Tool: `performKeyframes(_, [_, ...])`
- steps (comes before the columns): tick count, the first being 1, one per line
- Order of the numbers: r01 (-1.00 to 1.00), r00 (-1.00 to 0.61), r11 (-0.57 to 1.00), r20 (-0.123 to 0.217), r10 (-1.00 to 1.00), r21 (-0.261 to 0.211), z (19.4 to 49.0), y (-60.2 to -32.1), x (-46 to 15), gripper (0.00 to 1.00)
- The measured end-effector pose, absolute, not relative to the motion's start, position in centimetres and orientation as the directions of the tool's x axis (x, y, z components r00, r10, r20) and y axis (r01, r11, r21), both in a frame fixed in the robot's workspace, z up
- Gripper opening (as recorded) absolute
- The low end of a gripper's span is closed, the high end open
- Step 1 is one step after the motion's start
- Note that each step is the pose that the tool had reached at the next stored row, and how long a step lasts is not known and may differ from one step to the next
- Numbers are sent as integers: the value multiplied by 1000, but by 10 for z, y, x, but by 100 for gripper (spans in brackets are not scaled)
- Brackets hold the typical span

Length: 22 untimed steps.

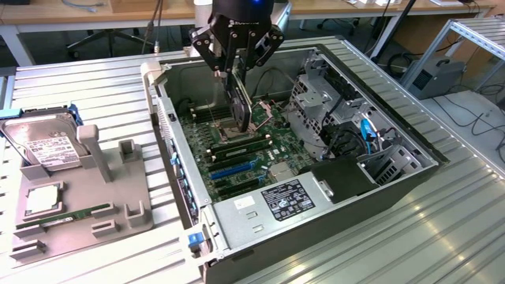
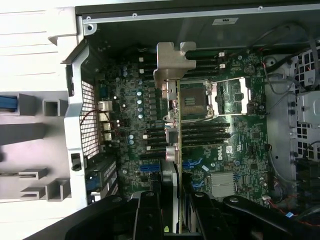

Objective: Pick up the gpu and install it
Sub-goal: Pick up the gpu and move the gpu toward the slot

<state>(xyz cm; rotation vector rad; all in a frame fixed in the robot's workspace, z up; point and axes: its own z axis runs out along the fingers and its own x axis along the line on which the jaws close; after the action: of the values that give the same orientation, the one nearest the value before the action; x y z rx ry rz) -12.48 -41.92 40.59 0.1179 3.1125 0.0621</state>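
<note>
Up over the open case [image 1: 167, 112], the gripper [image 1: 236, 71] hangs with the gpu [image 1: 241, 106] clamped between its fingers [image 2: 149, 215], which are pinched narrow on the card's upper edge. The arm above the gripper is cut off at the top of the exterior view. The card hangs on edge inside the case, over the motherboard [image 1: 236, 171] near the socket [image 2: 194, 100]. Its lower edge hangs clear of the board.

From the wrist view the card is seen almost edge-on, a thin strip with its bracket [image 2: 172, 62] at the far end, toward the case's rear wall. Its cooler face is barely visible there, and the card covers the slots straight beneath it. The dark gripper body blocks the nearest part of the board.

Outside the case, on the exterior view's left, a grey holder [image 1: 118, 207] sits on the table [image 1: 442, 236]. A hard drive [image 1: 44, 145] leans in it, and a RAM stick [image 1: 75, 216] lies in a groove. The holder's near corner is within the picture.
</note>
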Motion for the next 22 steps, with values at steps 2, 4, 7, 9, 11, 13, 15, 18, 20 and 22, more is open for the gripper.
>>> performKeyframes(2, [75, -997, 996, -25, 76, 40, 405, -419, -123, 27])
performKeyframes(4, [75, -997, 996, -25, 76, 40, 405, -419, -121, 27])
performKeyframes(7, [75, -997, 996, -25, 76, 40, 404, -419, -118, 27])
performKeyframes(9, [75, -997, 996, -25, 76, 39, 404, -419, -116, 27])
performKeyframes(11, [75, -997, 996, -25, 76, 39, 403, -419, -115, 27])
performKeyframes(13, [75, -997, 996, -25, 76, 39, 402, -419, -113, 27])
performKeyframes(15, [75, -997, 996, -25, 76, 38, 402, -419, -112, 27])
performKeyframes(18, [75, -997, 996, -25, 76, 38, 401, -419, -109, 27])
performKeyframes(20, [75, -997, 996, -25, 76, 38, 400, -419, -108, 27])
performKeyframes(22, [75, -997, 996, -25, 76, 38, 399, -419, -106, 27])
